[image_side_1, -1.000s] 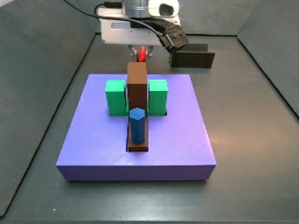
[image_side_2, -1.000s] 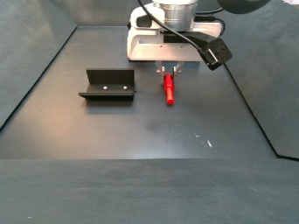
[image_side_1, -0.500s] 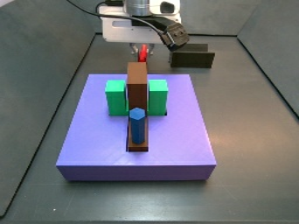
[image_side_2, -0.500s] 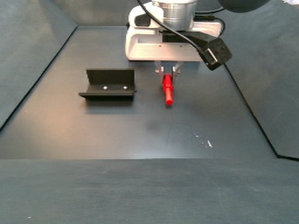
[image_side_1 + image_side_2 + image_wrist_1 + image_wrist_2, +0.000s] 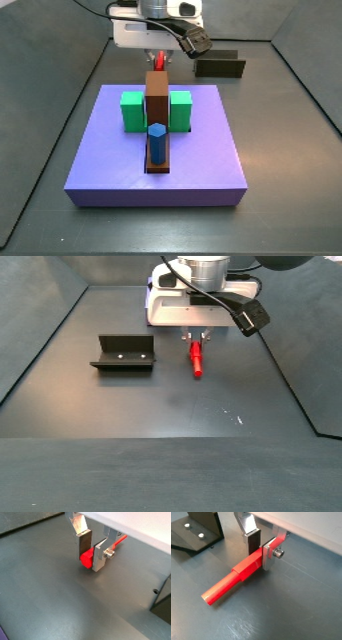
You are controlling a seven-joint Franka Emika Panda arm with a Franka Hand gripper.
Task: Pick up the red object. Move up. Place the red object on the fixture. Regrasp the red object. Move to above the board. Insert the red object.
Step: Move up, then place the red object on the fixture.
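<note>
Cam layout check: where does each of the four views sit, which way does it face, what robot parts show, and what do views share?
Wrist view: on the wrist, looking down past the gripper at the red peg end-on.
Wrist view: on the wrist, looking along the red peg; fixture beyond.
Side view: high, across the board toward the gripper behind.
Side view: high, facing the bare floor; gripper, fixture.
Shared: all four show the gripper around the red peg.
</note>
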